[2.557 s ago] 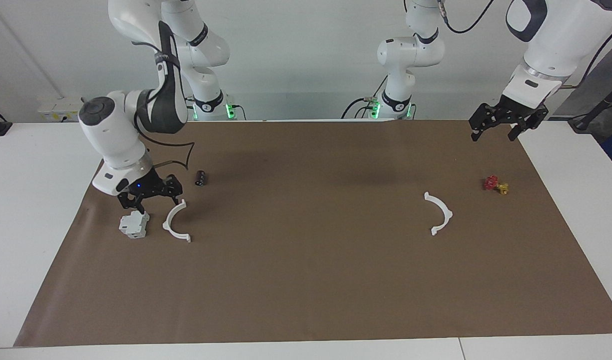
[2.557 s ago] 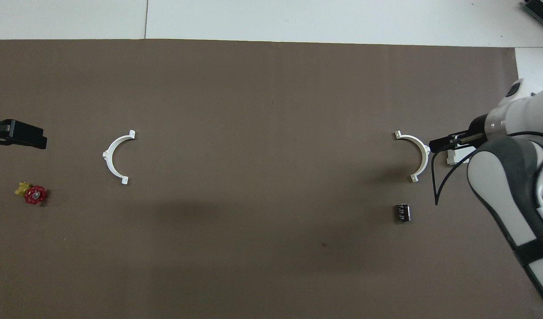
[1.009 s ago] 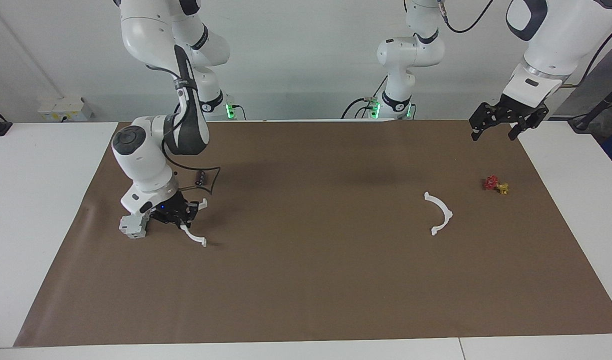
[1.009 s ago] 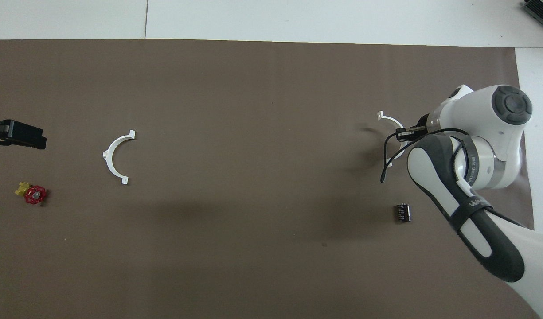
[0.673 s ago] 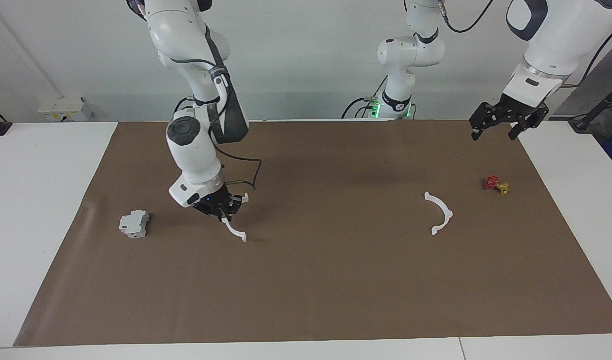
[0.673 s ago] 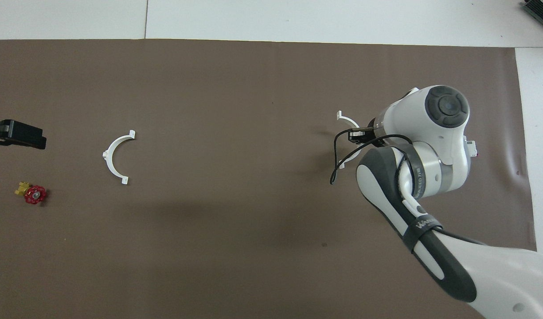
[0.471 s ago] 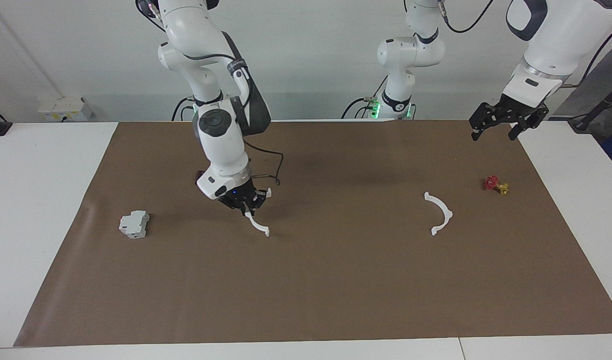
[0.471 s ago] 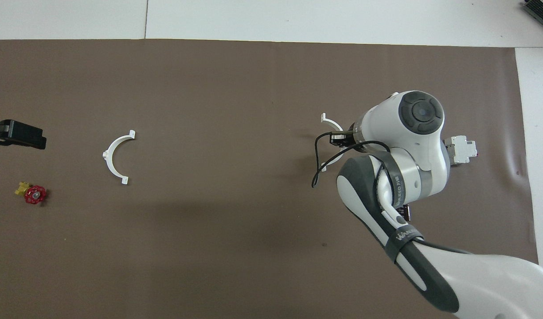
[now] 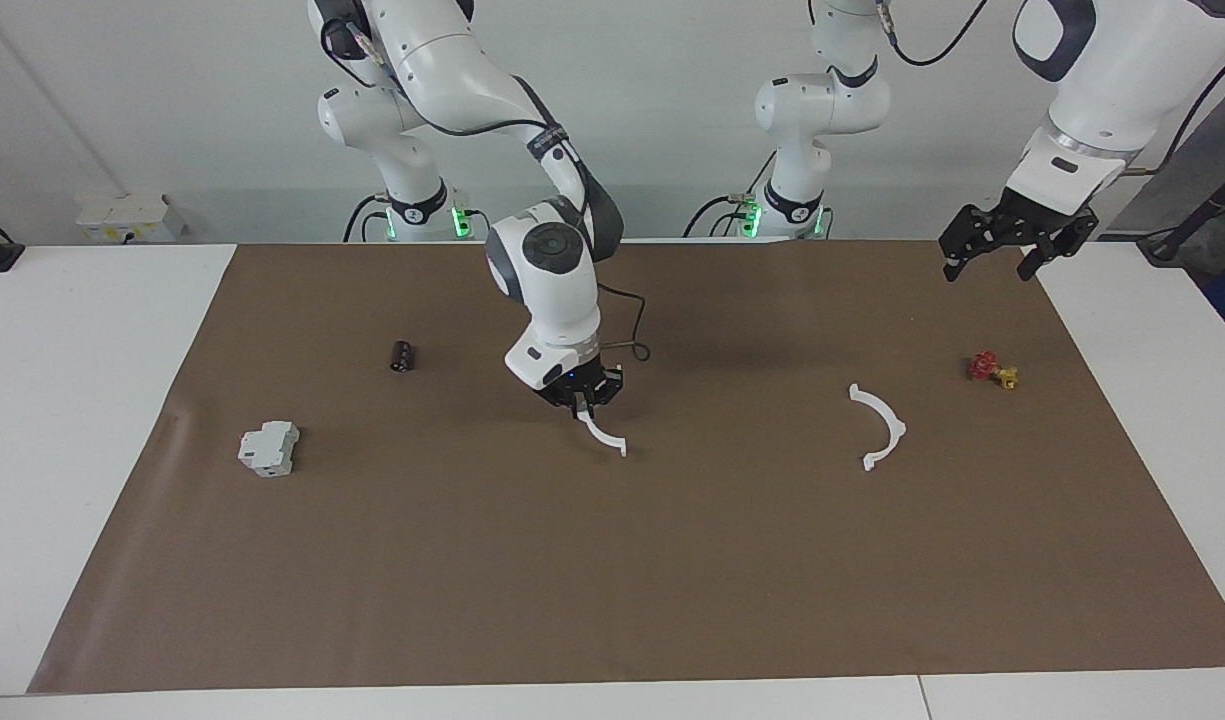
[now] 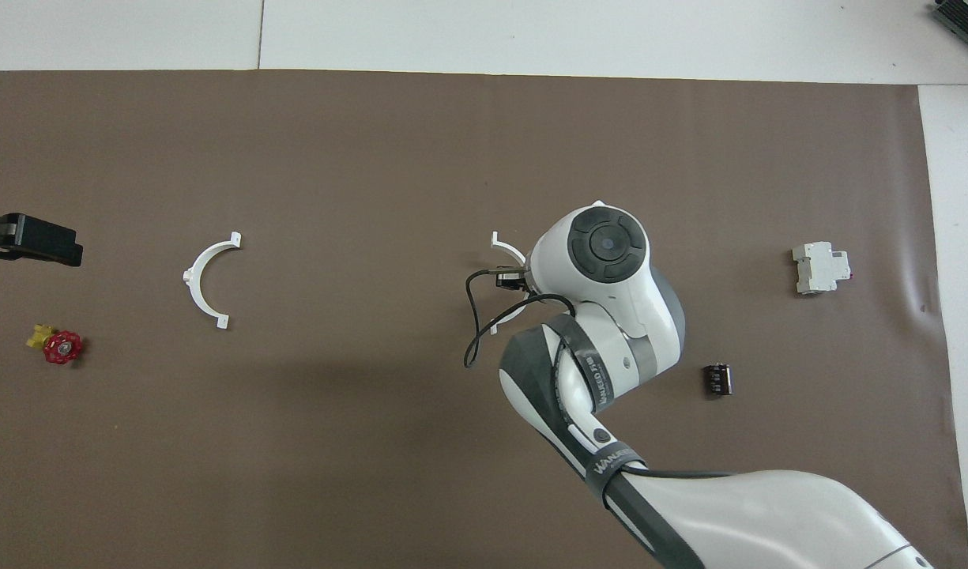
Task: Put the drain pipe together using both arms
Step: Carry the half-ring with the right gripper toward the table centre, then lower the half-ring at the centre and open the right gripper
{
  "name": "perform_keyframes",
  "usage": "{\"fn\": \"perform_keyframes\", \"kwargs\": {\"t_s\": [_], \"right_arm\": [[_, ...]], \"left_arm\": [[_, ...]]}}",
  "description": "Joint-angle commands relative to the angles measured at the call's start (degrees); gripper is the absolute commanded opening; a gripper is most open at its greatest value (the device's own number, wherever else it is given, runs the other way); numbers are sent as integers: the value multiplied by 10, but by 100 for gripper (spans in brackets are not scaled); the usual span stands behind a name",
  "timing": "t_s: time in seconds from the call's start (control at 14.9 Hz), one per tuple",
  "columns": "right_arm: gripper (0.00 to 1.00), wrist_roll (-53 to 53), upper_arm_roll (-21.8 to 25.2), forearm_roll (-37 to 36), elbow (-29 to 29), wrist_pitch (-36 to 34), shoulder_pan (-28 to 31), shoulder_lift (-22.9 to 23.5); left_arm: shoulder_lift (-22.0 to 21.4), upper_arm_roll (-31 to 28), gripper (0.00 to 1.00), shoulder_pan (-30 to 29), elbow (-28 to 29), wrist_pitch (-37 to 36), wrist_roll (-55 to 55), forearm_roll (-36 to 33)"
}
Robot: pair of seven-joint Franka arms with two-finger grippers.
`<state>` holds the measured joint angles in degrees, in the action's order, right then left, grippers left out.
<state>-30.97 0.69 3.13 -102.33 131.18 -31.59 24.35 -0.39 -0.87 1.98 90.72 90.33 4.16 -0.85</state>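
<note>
My right gripper (image 9: 579, 398) is shut on one white half-ring (image 9: 604, 438) over the middle of the brown mat. The half-ring is held about level in the fingers, a little above the mat. In the overhead view the arm covers the middle of this half-ring (image 10: 506, 246) and most of the right gripper (image 10: 509, 278). The other half-ring (image 9: 884, 427) lies flat on the mat toward the left arm's end, also in the overhead view (image 10: 203, 278). My left gripper (image 9: 987, 268) hangs open and empty above the mat near the middle of its edge at that end; its tips show in the overhead view (image 10: 53, 243).
A small red-and-yellow valve (image 9: 992, 369) lies near the left arm's end (image 10: 57, 344). A grey-white boxy block (image 9: 269, 447) sits toward the right arm's end (image 10: 821, 268). A small black cylinder (image 9: 402, 355) lies nearer the robots than the block (image 10: 717, 378).
My right gripper took hold of the half-ring beside the block, lifted it and carried it toward the middle of the mat. The left arm and the other half-ring have not moved.
</note>
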Motion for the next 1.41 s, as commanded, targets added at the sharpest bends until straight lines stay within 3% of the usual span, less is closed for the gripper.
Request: {"fn": "perform_keyframes", "kwargs": {"t_s": [0.0,1.35], "right_arm": [[0,-9,2,-2,10,14,-8,13],[0,-37,3,-10,-41,35,-32,6]], "left_arm": [[-8,3,100,-4,2,-8,1,-4],[-8,3,100,-4,2,-8,1,-4]]}}
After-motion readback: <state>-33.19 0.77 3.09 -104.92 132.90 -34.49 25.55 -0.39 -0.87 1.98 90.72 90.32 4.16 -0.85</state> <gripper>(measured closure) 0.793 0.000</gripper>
